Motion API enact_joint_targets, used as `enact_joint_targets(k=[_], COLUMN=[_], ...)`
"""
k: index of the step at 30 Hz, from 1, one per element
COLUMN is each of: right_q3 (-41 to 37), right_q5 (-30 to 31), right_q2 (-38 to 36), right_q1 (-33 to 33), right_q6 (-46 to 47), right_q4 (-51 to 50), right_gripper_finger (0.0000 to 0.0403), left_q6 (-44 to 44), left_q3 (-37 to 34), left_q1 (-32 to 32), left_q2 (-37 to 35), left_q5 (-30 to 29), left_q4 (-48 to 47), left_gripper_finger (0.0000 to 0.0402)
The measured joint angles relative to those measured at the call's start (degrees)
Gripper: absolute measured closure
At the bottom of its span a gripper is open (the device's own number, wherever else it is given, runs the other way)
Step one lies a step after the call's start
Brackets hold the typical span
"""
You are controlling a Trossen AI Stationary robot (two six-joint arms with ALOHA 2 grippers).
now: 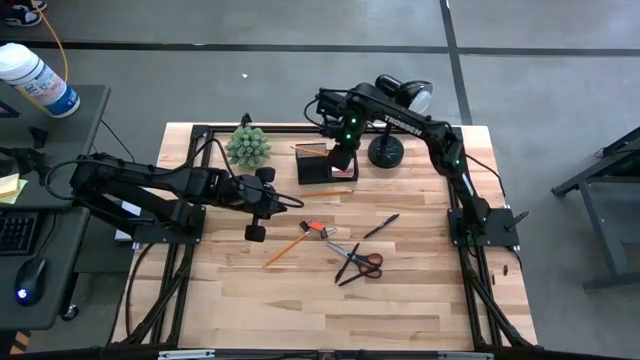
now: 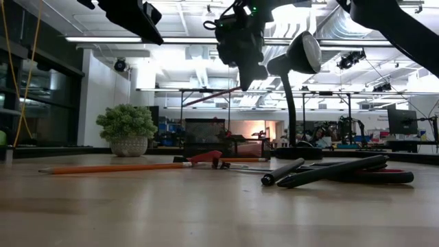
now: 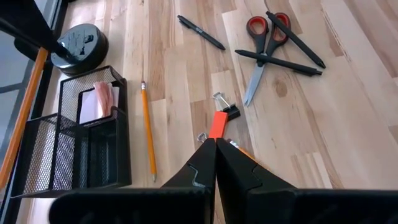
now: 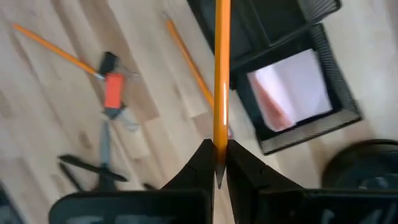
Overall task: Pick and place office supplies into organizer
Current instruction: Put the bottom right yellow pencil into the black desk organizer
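Two arms reach over the wooden worktop [image 1: 400, 300]. We see the right gripper [image 4: 216, 163] clenched on an orange pencil [image 4: 221, 74], poised above the black mesh organizer [image 1: 322, 165] near the far edge, beside the desk lamp [image 1: 392, 120]. Pink sticky notes [image 4: 292, 87] already sit in its low tray. The left gripper [image 3: 215, 163] hangs pinched shut and empty over mid-worktop. We find a second pencil [image 1: 285, 249], a red eraser, two black binder clips, red-handled scissors [image 1: 362, 262] and a black pen [image 1: 381, 226] lying loose toward the near edge. A potted plant [image 1: 248, 146] stands at the far left.
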Motion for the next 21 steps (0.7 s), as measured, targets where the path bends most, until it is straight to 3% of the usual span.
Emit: enact_joint_targets(k=[2, 4, 12, 21], right_q3=[0.02, 0.02, 0.02, 0.04], right_q5=[1.02, 6.22, 39.32, 51.01], right_q2=[-0.02, -0.04, -0.08, -0.55], right_q1=[-0.1, 0.09, 4.83, 9.58], right_q6=[-0.79, -3.52, -17.07, -20.66], right_q4=[0.0, 0.01, 0.95, 0.13], right_gripper_finger=[0.0391, 0.0391, 0.0391, 0.0391], left_q6=[0.0, -0.01, 0.03, 0.5], left_q3=[0.0, 0.0, 0.0, 0.0], left_q1=[0.0, 0.0, 0.0, 0.0], left_q2=[0.0, 0.0, 0.0, -0.01], left_q5=[-1.11, -2.4, -8.03, -13.78], left_q4=[0.0, 0.0, 0.0, 0.26], left_gripper_finger=[0.0401, 0.0401, 0.0401, 0.0401])
